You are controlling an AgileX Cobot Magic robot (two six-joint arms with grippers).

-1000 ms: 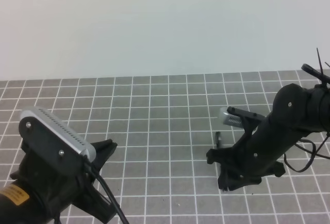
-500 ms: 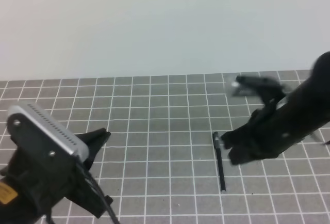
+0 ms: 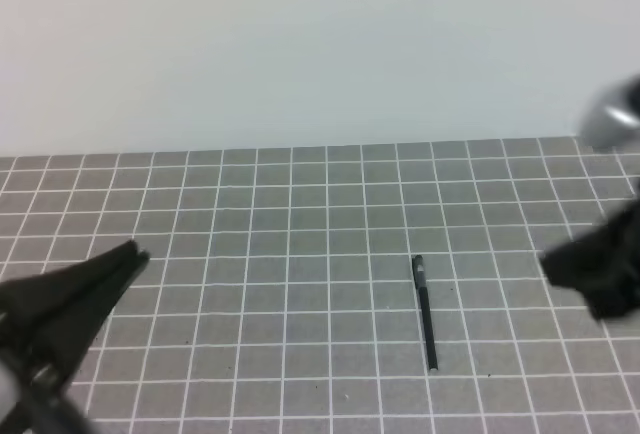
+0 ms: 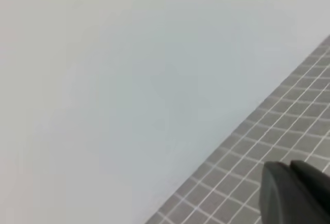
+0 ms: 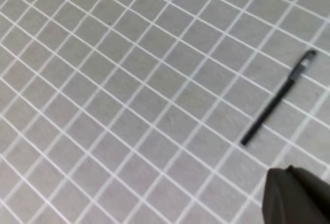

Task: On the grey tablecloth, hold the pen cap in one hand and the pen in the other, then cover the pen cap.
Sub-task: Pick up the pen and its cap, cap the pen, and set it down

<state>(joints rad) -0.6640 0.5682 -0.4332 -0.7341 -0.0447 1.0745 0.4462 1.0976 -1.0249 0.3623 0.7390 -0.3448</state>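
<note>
Pale, featureless wall fills the upper half of the exterior high view, and below it the grey tablecloth (image 3: 300,214) spreads its white grid over the tabletop. Lying flat on the cloth right of centre is the pen (image 3: 425,311), a thin black stick running almost straight toward the camera, with a small pale mark near its far end; the right wrist view shows it as a diagonal black line (image 5: 279,98) with nothing touching it. Whether the pen cap is seated on it cannot be told at this size, and no separate cap shows on the cloth. Half a second ago the right arm hung just to the right of the pen with its dark body beside the pen's far end; now it has pulled away to the right edge, blurred, and the pen lies fully exposed in the same spot. The right gripper (image 5: 299,195) appears only as a dark corner, so its jaws cannot be judged. The left gripper (image 3: 125,259) has dropped lower and further left, its camera housing gone from sight; its jaws taper to one dark point and look pressed together, holding nothing.
</note>
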